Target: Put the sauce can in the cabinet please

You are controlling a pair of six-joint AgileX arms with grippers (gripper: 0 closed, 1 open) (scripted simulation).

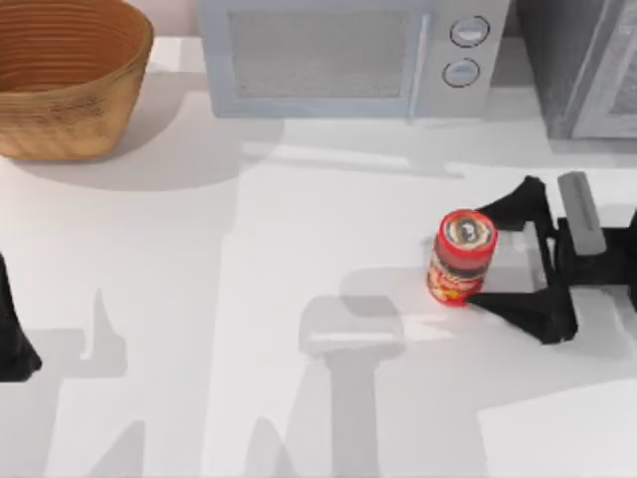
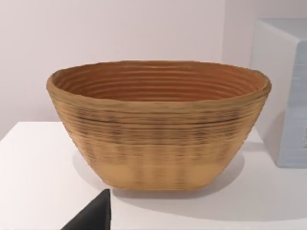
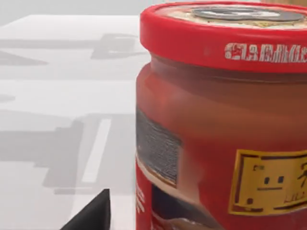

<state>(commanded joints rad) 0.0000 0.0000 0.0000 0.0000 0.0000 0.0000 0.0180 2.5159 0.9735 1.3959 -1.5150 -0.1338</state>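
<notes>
Currently one sauce can (image 1: 461,257) is seen upright on the desk (image 1: 299,299), flanked by the spread right gripper (image 1: 488,254); its yellow label patch is shown by the right wrist view.

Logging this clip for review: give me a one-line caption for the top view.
Right gripper, fingers open, flanks the upright sauce can on the white table, cabinet behind.

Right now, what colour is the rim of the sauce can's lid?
Red, around a silver-grey top; the sauce can shows it best in the right wrist view.
</notes>
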